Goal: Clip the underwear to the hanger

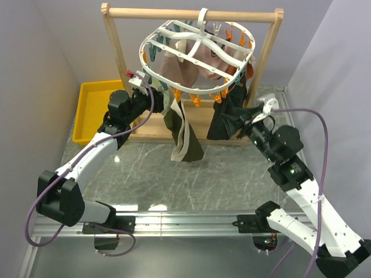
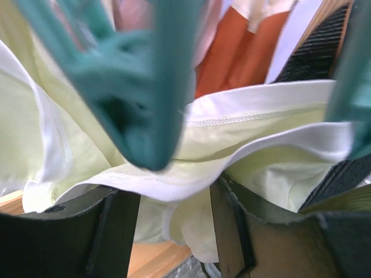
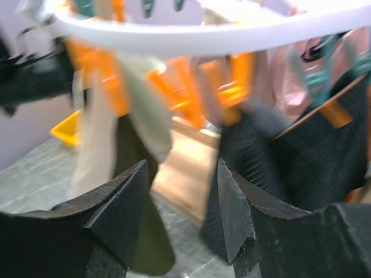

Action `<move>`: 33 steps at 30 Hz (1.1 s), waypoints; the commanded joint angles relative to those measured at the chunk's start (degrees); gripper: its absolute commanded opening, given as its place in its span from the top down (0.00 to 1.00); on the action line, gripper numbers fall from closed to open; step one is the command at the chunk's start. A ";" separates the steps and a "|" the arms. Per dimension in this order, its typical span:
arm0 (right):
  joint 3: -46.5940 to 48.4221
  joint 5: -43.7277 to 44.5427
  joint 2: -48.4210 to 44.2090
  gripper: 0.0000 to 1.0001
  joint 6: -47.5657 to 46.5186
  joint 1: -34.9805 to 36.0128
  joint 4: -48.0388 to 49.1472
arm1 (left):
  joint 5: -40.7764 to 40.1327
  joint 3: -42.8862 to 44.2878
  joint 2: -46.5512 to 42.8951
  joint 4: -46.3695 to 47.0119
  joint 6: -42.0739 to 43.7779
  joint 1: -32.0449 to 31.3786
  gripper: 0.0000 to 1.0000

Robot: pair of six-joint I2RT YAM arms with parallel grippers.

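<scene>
- Wooden rail frame (image 1: pixel 191 14): upright at table rear
- Yellow bin (image 1: pixel 93 107): rear left
- Black ribbed garment (image 1: pixel 223 119): hanging, right
- Pinkish-beige garment (image 1: pixel 200 63): hanging, centre
- Marble-pattern table (image 1: pixel 232 174)

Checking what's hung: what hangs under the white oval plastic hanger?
A long, narrow dark olive-green and beige piece, a black ribbed garment and a pinkish-beige garment. Orange clips hold the olive and black pieces.

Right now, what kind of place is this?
Probably a robot lab set up as a laundry corner: a clip hanger on a wooden rail, a yellow tub, and two robot arms.
</scene>
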 commanded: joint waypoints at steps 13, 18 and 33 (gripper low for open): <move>12.20 -9.25 11.21 0.49 5.87 -4.58 3.78 | 2.65 1.87 -1.58 2.79 1.43 0.27 0.46; 13.43 -8.11 13.75 0.46 5.79 -4.57 5.81 | 2.83 1.61 -1.84 2.44 1.96 0.27 0.46; 15.72 -9.51 17.45 0.50 4.38 -4.57 8.71 | 7.39 -1.20 -7.11 -0.72 1.96 2.81 0.46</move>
